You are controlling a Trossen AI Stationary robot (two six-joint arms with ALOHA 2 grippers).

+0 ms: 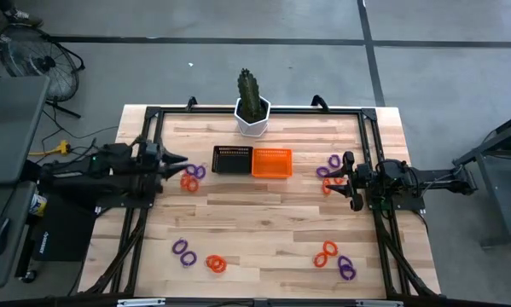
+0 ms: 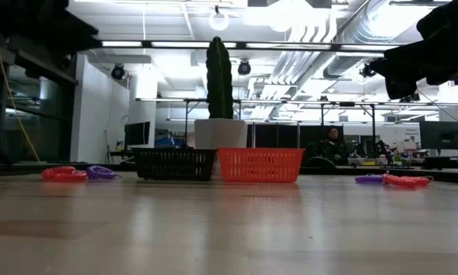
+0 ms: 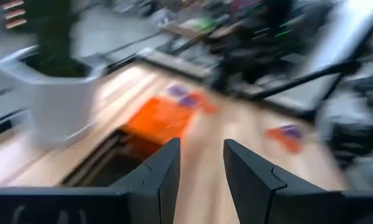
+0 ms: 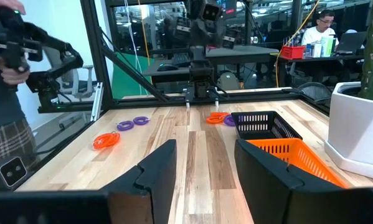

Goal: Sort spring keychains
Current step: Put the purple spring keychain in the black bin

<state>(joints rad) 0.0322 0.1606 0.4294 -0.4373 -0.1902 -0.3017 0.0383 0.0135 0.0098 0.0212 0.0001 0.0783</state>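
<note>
Currently both arms sit at the table edges. Left gripper [image 1: 180,159], fingers spread with nothing between them, hovers near an orange-and-purple pair of spring keychains [image 1: 191,176] left of the black mesh basket [image 1: 232,159]. Right gripper [image 1: 347,180], fingers likewise spread and empty, sits by another pair [image 1: 330,168] right of the orange mesh basket [image 1: 271,162]. More keychains [image 1: 333,258] lie along the near edge. Both baskets look empty.

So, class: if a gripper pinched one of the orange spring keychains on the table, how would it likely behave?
The orange spring keychain is a thin open coil lying flat, so it probably flexes and stretches rather than staying stiff. It looks tiny beside the orange mesh basket, so likely very light. Lying flat, it seems unlikely to roll, though it may slide on the smooth table.
</note>
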